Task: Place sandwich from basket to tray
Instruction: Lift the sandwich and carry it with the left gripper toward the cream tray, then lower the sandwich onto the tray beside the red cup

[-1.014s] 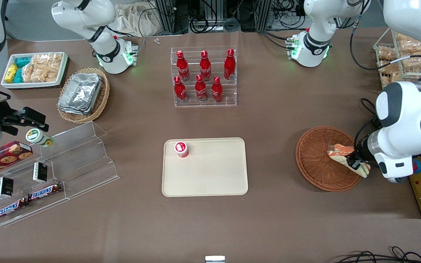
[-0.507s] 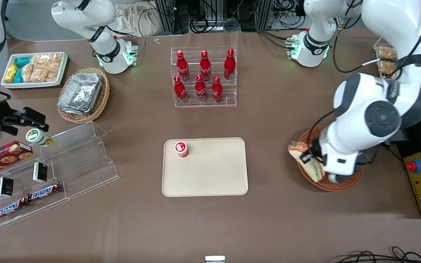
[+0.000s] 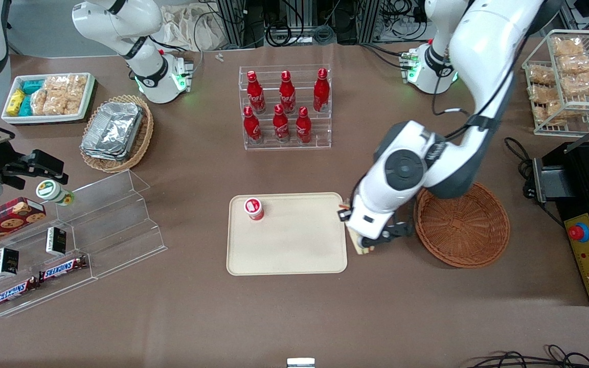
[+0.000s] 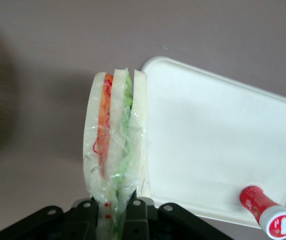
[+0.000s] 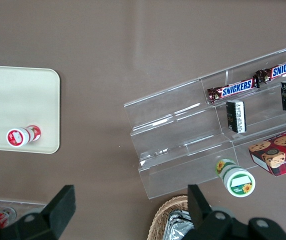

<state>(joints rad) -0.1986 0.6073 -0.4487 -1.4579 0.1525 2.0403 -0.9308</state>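
**A:** Where does the sandwich [image 4: 114, 155] sit at this point?

**B:** The left arm's pincer [image 4: 115, 216] is clenched on it. In the left wrist view the two black fingers [image 4: 85, 212] press the wedge from either side at its base, and the bread stands on edge with its orange and green layers showing through clear wrap.

**A:** And over what does it hang?

**B:** In the front view the pincer [image 3: 363, 244] hangs between the tray [image 3: 294, 255] and the basket [image 3: 462, 222], just beside the tray's edge on the working arm's end. Only a small bit of the sandwich [image 3: 360, 249] shows below the arm there. The wrist view puts the wedge over the brown tabletop [image 4: 43, 60], right at the tray's [image 4: 217, 150] rounded corner.

**A:** What lies on the tray?

**B:** A small red container with a white lid [image 3: 254, 208], near the corner toward the parked arm's end. The wrist view shows it [image 4: 268, 212] standing upright.

**A:** And the basket?

**B:** It rests on the tabletop [image 3: 294, 317], with nothing showing inside it.
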